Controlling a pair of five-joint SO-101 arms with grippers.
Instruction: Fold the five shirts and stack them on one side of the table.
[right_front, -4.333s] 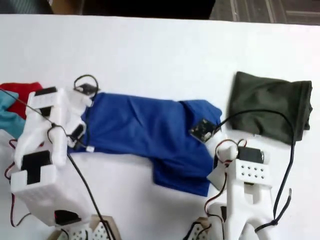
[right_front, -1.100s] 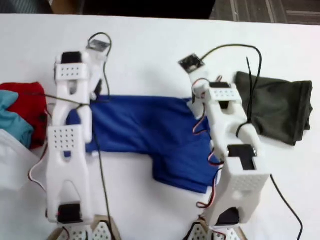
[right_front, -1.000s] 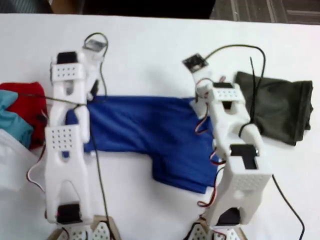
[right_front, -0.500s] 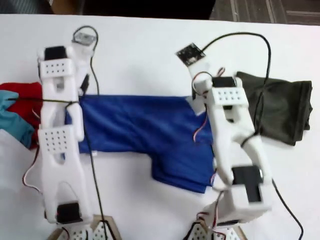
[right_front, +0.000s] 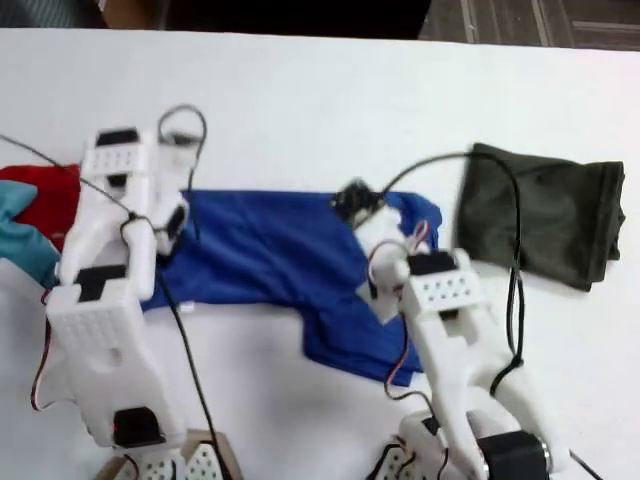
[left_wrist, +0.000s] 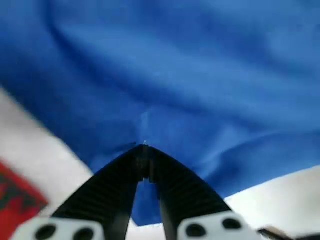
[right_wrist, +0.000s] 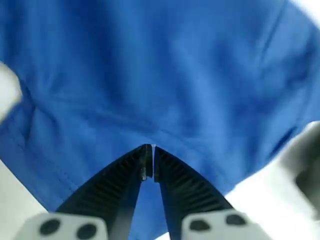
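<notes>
A blue shirt (right_front: 270, 245) lies spread lengthwise across the middle of the white table (right_front: 320, 100), with one part hanging toward the near edge. My left gripper (right_front: 172, 228) is at the shirt's left end. In the left wrist view it (left_wrist: 144, 149) is shut, with blue cloth (left_wrist: 200, 75) puckered at its tips. My right gripper (right_front: 352, 205) is over the shirt's far right part, shut above the blue fabric (right_wrist: 150, 65) in the right wrist view (right_wrist: 149, 150). The shirt's right corner lies nearly flat.
A folded dark green shirt (right_front: 540, 215) lies at the right side of the table. Red (right_front: 45, 195), teal (right_front: 20, 235) and white (right_front: 15, 290) shirts are piled at the left edge. Cables loop over both arms.
Both arms have drawn back from the shirt's far edge toward the near side. The right gripper shifted left over the shirt.
</notes>
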